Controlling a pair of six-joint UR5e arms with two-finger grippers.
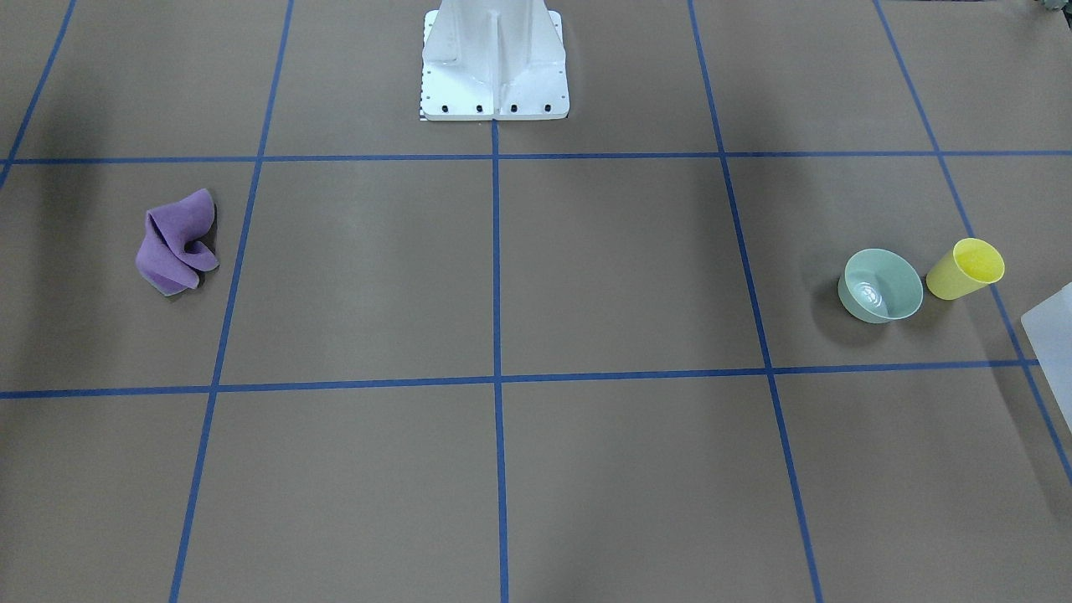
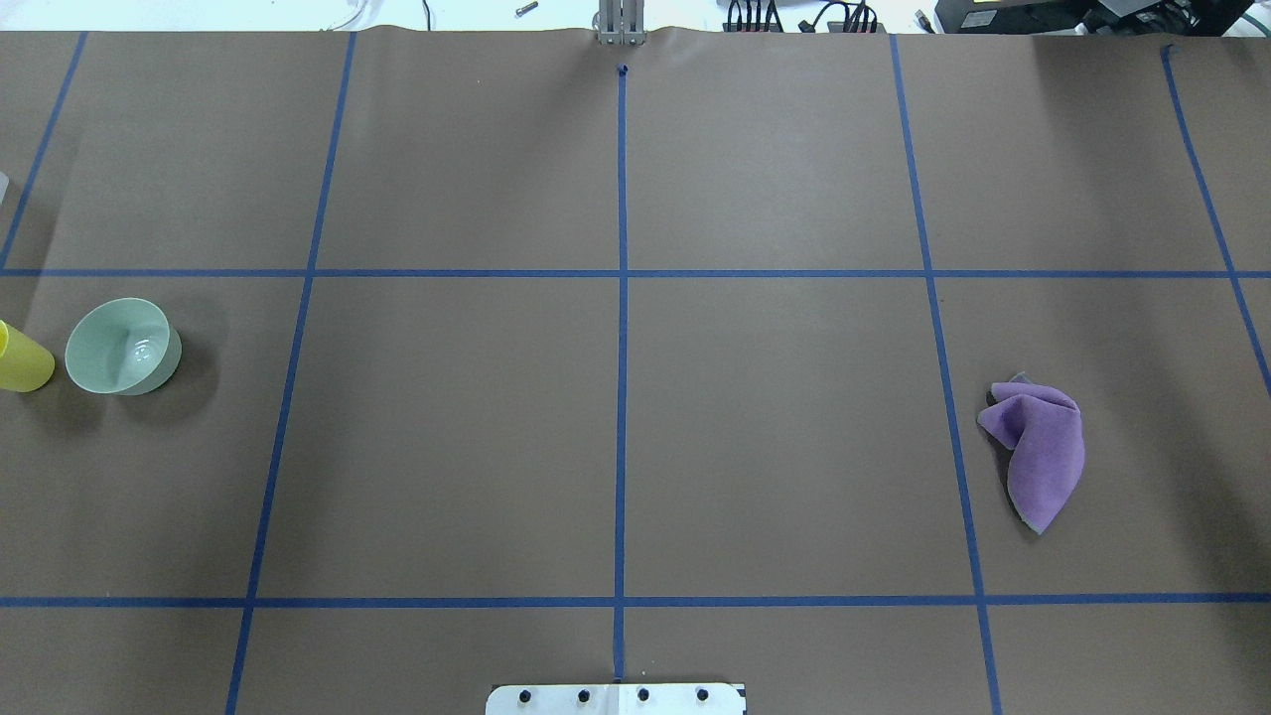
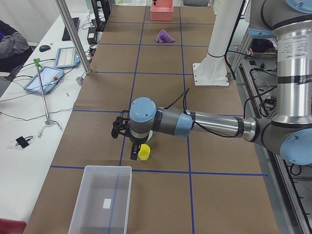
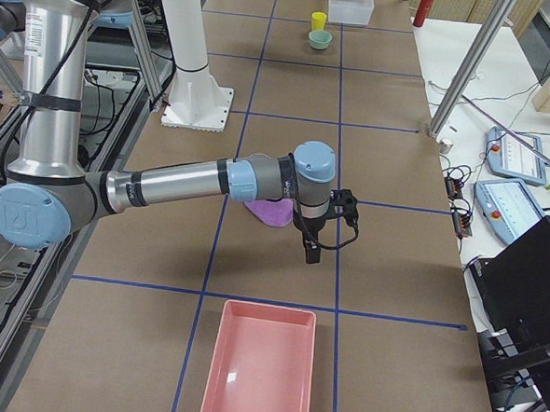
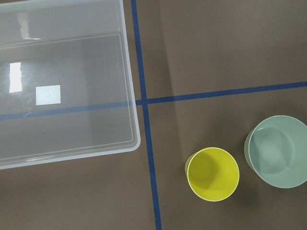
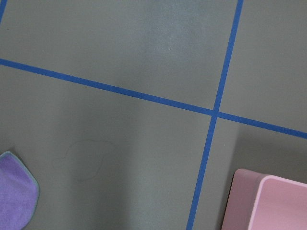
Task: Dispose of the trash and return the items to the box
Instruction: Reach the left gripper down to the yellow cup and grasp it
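The yellow cup stands upright next to the mint-green bowl on the robot's left side of the table. Both show in the overhead view, cup and bowl, and from above in the left wrist view, cup and bowl. The frosted box sits empty beyond them. My left gripper hangs high above the cup; I cannot tell whether it is open. My right gripper hovers beside a crumpled purple cloth; I cannot tell its state either.
The purple cloth lies on the robot's right side. A pink tray sits at that end of the table; its corner shows in the right wrist view. The white robot base stands at the table's middle edge.
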